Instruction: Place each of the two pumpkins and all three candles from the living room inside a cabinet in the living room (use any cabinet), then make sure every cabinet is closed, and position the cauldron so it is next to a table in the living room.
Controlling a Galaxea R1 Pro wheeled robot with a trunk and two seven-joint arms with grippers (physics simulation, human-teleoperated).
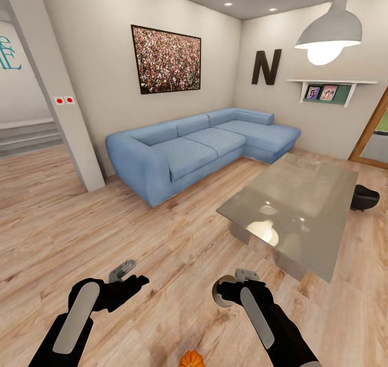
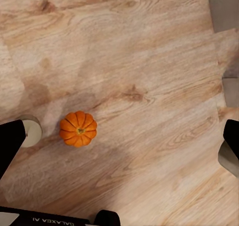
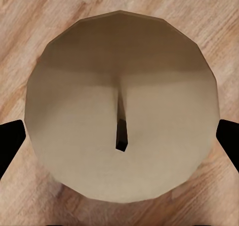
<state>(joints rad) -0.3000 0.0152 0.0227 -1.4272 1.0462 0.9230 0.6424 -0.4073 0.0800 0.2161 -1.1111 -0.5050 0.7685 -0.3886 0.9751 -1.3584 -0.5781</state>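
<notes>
1. Your right gripper [image 1: 223, 291] holds a candle [image 3: 121, 106]: in the right wrist view its wick end faces the camera squarely, with a black fingertip at each side of the body, so the jaws stand about the candle's width apart and appear closed onto it.
2. The candle's long axis runs along the fingers, pointing down at the wooden floor [image 1: 81, 221].
3. A pumpkin [image 2: 78, 128] sits on the floor just beside another candle [image 2: 31, 130], below your left gripper [image 2: 119, 141], whose fingers are spread wide with nothing between them. That arm is the nearer one.
4. In the head view the pumpkin [image 1: 192, 359] lies close in front of the base, between the two arms.
5. The glass table [image 1: 302, 205] stands ahead to the right, with the cauldron [image 1: 365, 198] just beside its far edge.
6. The blue sofa [image 1: 199, 146] is beyond; I see no cabinet from here, so you will likely need to turn.
</notes>
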